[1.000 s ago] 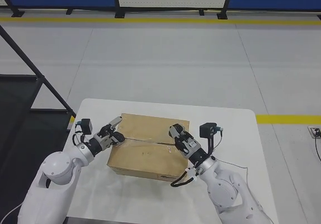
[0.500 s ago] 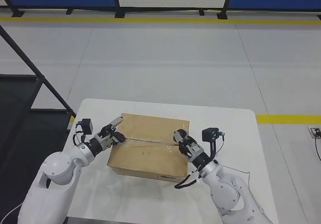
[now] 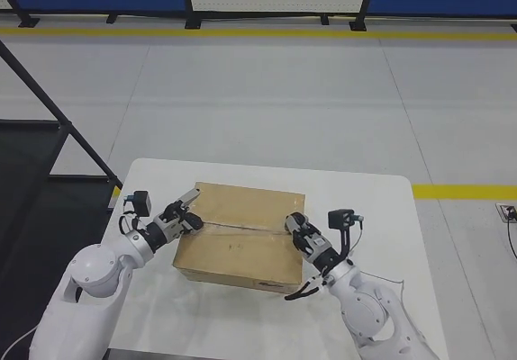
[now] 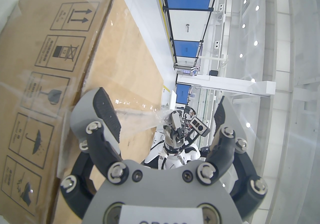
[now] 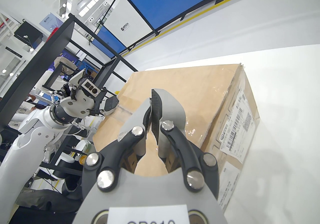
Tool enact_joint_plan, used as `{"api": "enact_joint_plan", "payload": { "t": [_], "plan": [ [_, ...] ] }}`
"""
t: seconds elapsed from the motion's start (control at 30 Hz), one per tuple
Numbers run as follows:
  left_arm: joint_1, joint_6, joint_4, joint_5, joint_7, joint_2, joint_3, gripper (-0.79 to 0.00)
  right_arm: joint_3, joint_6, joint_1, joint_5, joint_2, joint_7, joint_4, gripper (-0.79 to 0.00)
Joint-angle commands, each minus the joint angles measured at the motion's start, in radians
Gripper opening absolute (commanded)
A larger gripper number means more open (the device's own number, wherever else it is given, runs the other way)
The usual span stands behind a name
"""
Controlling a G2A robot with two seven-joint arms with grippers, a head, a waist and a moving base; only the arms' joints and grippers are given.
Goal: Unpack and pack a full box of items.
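Observation:
A closed brown cardboard box [image 3: 240, 236] sits mid-table, its top seam sealed with clear tape [image 4: 136, 116]. My left gripper [image 3: 185, 209] is at the box's left end at the seam, open, with one finger [image 4: 106, 109] against the top edge and the other out in the air. In the left wrist view the printed end face of the box [image 4: 45, 64] is close by. My right gripper [image 3: 296, 227] hovers over the right end of the box top [image 5: 195, 89], fingers shut [image 5: 153, 106], with nothing visible between the pads. The left gripper [image 5: 107, 104] shows across the box.
The white table [image 3: 367, 198] has bare room to the right of the box and behind it. A black metal frame [image 3: 33, 99] stands off the table's left side. A label [image 5: 237, 120] covers the box's right end face.
My right gripper has slid from over the box top toward its right end and a little nearer. The left gripper has stayed at the left end of the seam.

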Motion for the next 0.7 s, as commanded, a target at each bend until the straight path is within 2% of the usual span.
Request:
{"api": "enact_joint_plan", "payload": {
  "t": [0.0, 0.4, 0.67],
  "plan": [
    [0.0, 0.0, -0.001, -0.001, 0.002, 0.0, 0.001, 0.0, 0.006, 0.003, -0.003, 0.008, 0.001, 0.018, -0.002, -0.785],
    [0.005, 0.0, -0.004, -0.001, 0.007, 0.003, 0.005, 0.0, 0.019, -0.043, -0.031, -0.008, 0.007, -0.036, -0.008, -0.785],
    [0.012, -0.002, -0.008, -0.007, 0.008, 0.005, 0.002, 0.0, 0.009, -0.005, -0.01, 0.002, 0.005, 0.011, 0.013, -0.785]
  ]
}}
